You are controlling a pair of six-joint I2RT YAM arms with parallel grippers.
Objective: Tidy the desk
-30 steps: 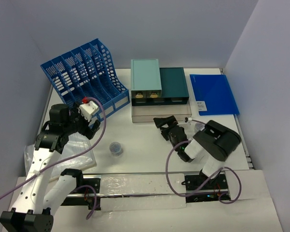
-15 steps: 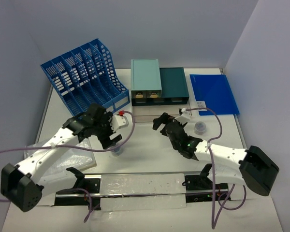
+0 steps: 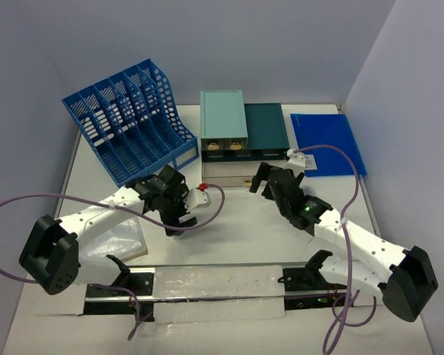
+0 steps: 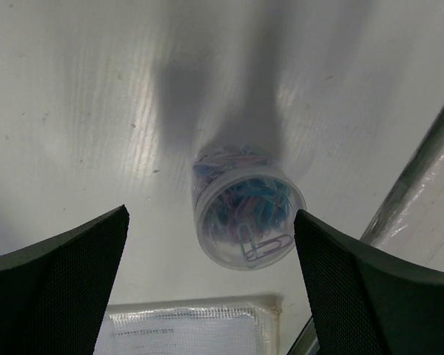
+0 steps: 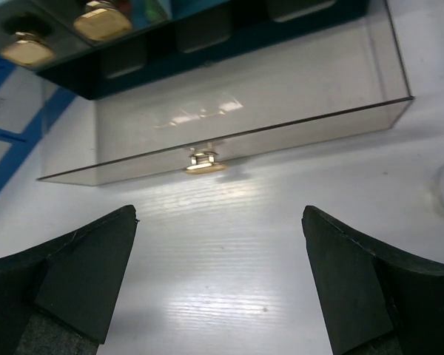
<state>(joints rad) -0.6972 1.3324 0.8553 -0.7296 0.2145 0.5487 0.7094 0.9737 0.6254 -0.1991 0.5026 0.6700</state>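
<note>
Two arms reach out over the desk [image 3: 237, 233], the white tabletop lying under everything here. The left gripper [image 4: 211, 229] has its jaws spread wide and grips nothing. Down between them on the white surface sits a small clear jar of coloured paper clips [image 4: 244, 214], and neither finger touches it. Over to the right gripper [image 5: 218, 237]: just as wide, just as empty, facing the brass knob [image 5: 205, 160] of a clear drawer [image 5: 244, 89] pulled out from the teal drawer boxes [image 3: 226, 122]. Back left stands the blue file rack [image 3: 129, 122], and back right lies a blue folder [image 3: 327, 143].
</note>
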